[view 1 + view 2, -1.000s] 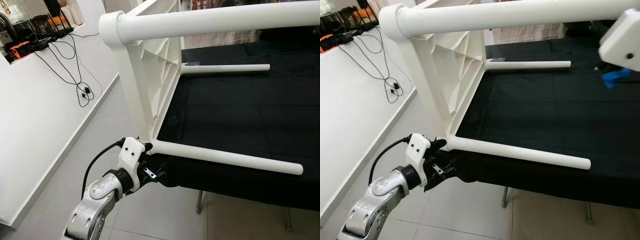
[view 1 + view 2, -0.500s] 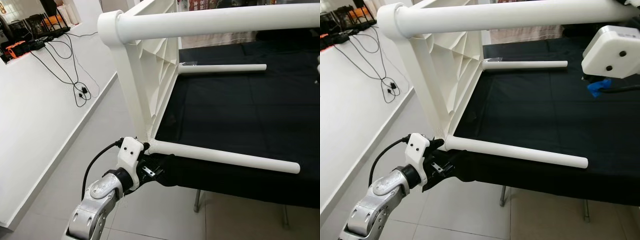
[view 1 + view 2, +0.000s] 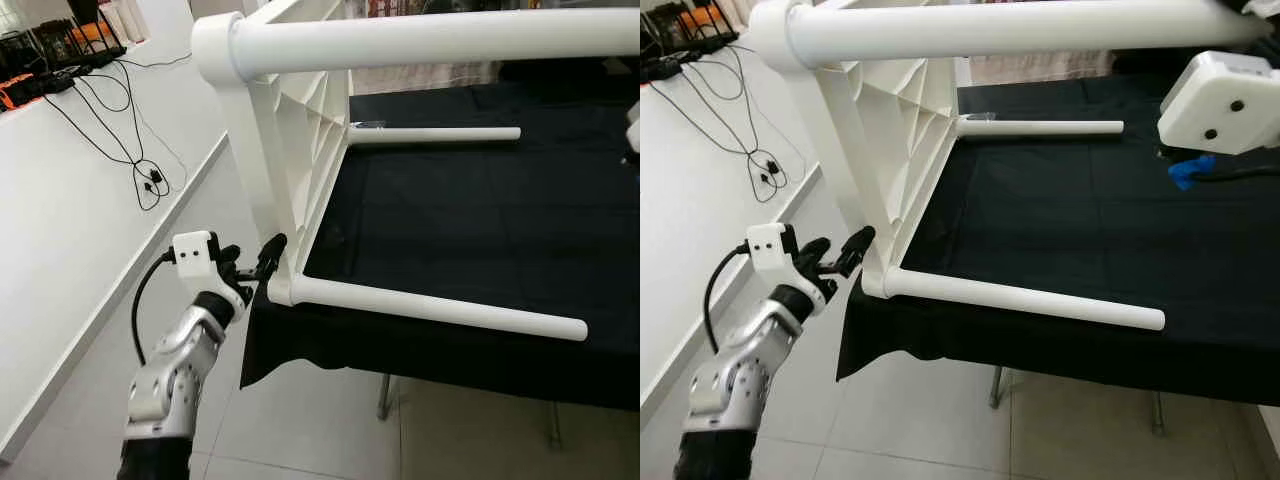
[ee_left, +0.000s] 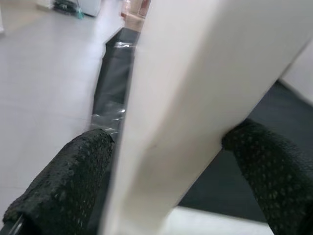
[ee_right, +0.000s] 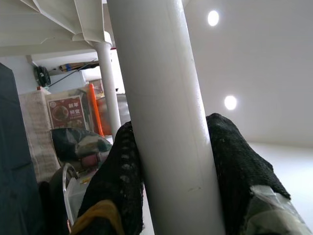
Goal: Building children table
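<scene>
The white children's table lies on its side on a black-covered table (image 3: 480, 220). Its ribbed top (image 3: 300, 130) stands upright at the near-left edge. Three legs point right: an upper one (image 3: 430, 40), a lower one (image 3: 430, 308) and a far one (image 3: 435, 135). My left gripper (image 3: 262, 262) sits at the top's lower corner. In the left wrist view its open fingers (image 4: 68, 186) are on both sides of the white edge (image 4: 186, 98). My right gripper (image 5: 171, 147) is shut on the upper leg (image 5: 161, 98); its white wrist housing (image 3: 1220, 100) hangs at the right.
A long white counter (image 3: 60, 200) runs along the left, with black cables (image 3: 110, 110) and chargers (image 3: 30, 85) on it. Tiled floor (image 3: 300, 430) lies between counter and table. The cloth hangs over the near edge above metal legs (image 3: 385, 395). A blue object (image 3: 1188, 172) hangs at my right wrist's cable.
My left gripper has risen from under the table's lower corner to its outer side and is now open around the top's edge. The right wrist housing stays put.
</scene>
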### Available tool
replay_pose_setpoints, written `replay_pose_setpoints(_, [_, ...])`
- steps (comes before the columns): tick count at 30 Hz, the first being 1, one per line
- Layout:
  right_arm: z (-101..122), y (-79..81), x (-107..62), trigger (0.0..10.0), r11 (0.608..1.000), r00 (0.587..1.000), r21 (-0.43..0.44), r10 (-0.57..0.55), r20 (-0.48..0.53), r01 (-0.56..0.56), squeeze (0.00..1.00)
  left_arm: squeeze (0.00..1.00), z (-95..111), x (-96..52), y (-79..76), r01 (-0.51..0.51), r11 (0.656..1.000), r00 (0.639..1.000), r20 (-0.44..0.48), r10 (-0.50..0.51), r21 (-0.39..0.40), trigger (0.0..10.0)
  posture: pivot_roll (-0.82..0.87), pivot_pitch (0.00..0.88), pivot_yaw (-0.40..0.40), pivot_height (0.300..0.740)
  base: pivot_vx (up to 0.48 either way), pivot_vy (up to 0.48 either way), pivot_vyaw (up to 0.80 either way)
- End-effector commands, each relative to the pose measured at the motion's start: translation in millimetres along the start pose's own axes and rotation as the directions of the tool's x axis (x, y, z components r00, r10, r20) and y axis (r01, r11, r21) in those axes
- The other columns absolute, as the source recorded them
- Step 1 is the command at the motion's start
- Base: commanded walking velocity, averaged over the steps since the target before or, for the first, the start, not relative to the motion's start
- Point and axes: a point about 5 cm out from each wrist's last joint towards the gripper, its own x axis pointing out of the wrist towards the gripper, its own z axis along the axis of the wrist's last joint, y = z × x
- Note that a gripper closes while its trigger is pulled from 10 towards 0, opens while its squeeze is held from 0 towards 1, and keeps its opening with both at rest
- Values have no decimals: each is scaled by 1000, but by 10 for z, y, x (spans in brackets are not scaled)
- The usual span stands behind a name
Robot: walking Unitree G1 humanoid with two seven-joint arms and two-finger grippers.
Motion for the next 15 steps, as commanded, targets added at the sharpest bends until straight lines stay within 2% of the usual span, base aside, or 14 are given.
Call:
replay_pose_setpoints(1, [47, 6, 27, 0, 998, 999, 51, -43, 32, 42, 0, 0, -53, 3, -23, 48, 998, 998, -24, -49, -37, 10000, -153, 87, 124, 740, 0, 0, 0])
replay_pose_setpoints(2, [47, 10, 28, 0, 998, 999, 53, -41, 33, 40, 0, 0, -77, 19, -90, 78, 997, 996, -39, -78, 0, 9725, -156, 89, 127, 740, 0, 0, 0])
replay_pose_setpoints(4, [43, 15, 26, 0, 998, 999, 57, -37, 33, 35, 0, 0, -107, 16, -211, 108, 994, 993, -46, -106, 36, 10000, -156, 92, 129, 740, 0, 0, 0])
replay_pose_setpoints(6, [43, 15, 26, 0, 998, 999, 57, -37, 33, 35, 0, 0, -107, 16, -211, 108, 994, 993, -46, -106, 36, 10000, -156, 92, 129, 740, 0, 0, 0])
replay_pose_setpoints(7, [33, 31, 25, 0, 998, 999, 61, -30, 29, 28, 0, 0, -130, -35, -337, 137, 988, 990, -51, -134, 76, 10000, -157, 94, 131, 740, 0, 0, 0])
replay_pose_setpoints(9, [22, 46, 25, 39, 997, 999, 67, -27, 26, 25, 0, 0, -193, -118, -451, 178, 980, 982, -83, -171, 90, 10000, -151, 97, 130, 740, 0, 0, 0])
replay_pose_setpoints(12, [20, 49, 25, 39, 997, 999, 69, -26, 26, 25, 0, 0, -209, -135, -473, 187, 978, 980, -92, -179, 88, 10000, -151, 97, 130, 740, 0, 0, 0])
replay_pose_setpoints(15, [17, 65, 39, 118, 997, 999, 75, -22, 30, 20, 0, 0, -266, -242, -551, 206, 970, 974, -118, -191, 130, 10000, -141, 99, 129, 740, 0, 0, 0])
